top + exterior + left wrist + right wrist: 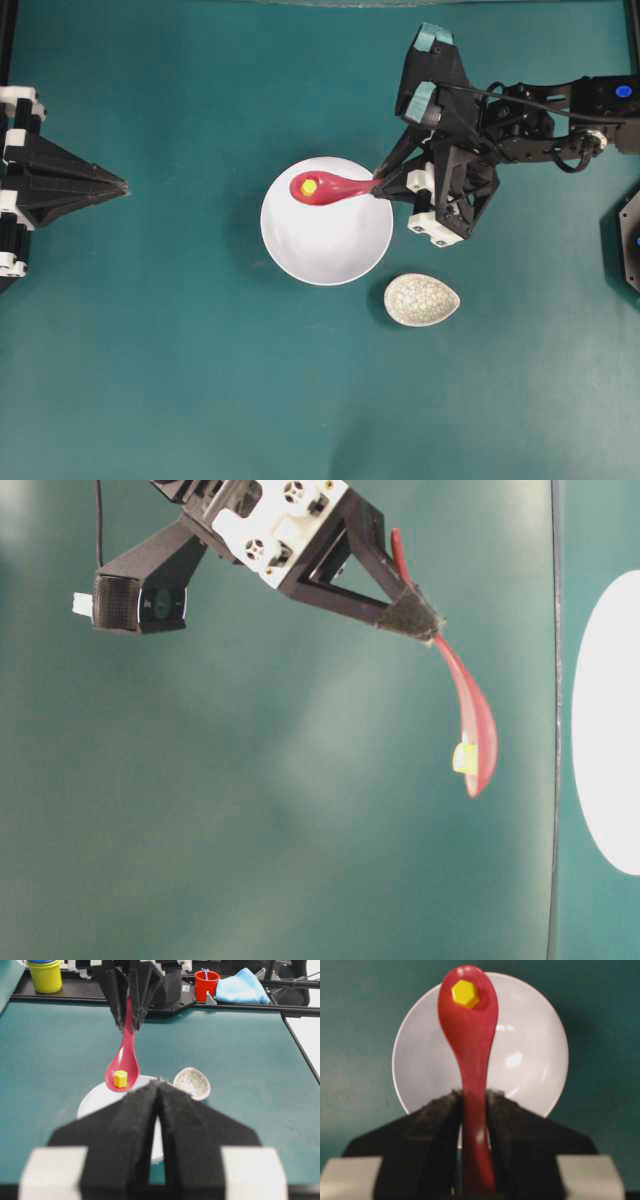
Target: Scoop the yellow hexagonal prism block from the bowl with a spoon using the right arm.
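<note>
1. Overhead exterior view: the right tool [385,183] is seen closed on the handle of the pink-red soup spoon [330,187], whose head is held above the white bowl [330,250]; the yellow hexagonal prism block [309,185] lies in the spoon head, toward its tip.
2. The left tool [122,184] is parked at the left edge with its pointed jaws pressed together and nothing held between them.
3. Risk, judged: the block rests loose and near the tip of a shallow head, so a tilt or a jolt of the right arm could let it slide off, back into the bowl or onto the green tabletop [150,380].
4. Risk, judged: the glossy handle is pinched only partway along, as the right wrist view shows, so the spoon could twist or slip in the grip and tip its load.
5. Risk, judged: a low sweep toward the speckled oval dish [422,299], which sits just beside the bowl, could knock the spoon against either rim.
6. Count: one block, one spoon, one bowl, one speckled dish, two tools.
7. Count, left wrist view, far edge: one yellow cup [45,975], one red cup [206,985], one blue cloth [240,987].
</note>
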Available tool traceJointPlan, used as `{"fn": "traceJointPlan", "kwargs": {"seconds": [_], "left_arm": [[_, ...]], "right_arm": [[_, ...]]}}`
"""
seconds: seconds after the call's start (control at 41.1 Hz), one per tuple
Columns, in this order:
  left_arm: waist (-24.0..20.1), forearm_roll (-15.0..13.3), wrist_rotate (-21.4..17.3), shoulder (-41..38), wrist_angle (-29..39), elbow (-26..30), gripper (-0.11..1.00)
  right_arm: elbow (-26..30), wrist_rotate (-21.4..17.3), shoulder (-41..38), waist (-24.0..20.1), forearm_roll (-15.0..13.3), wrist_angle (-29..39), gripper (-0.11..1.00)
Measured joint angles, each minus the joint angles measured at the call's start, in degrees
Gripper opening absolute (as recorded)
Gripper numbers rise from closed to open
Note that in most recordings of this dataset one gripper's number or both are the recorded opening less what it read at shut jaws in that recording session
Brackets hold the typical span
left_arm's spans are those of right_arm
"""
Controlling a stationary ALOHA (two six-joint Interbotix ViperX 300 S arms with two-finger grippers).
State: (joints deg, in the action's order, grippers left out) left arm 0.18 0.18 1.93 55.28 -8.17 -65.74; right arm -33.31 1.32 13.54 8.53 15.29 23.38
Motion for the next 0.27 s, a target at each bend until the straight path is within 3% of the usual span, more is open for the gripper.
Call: {"fn": "traceJointPlan", "kwargs": {"seconds": [0.268], "left_arm": [[0.0, 0.1, 0.0, 0.0, 0.0, 0.0, 0.03]], "right_arm": [[0.0, 0.0, 0.0, 0.0, 0.0, -0.2, 0.23]]}}
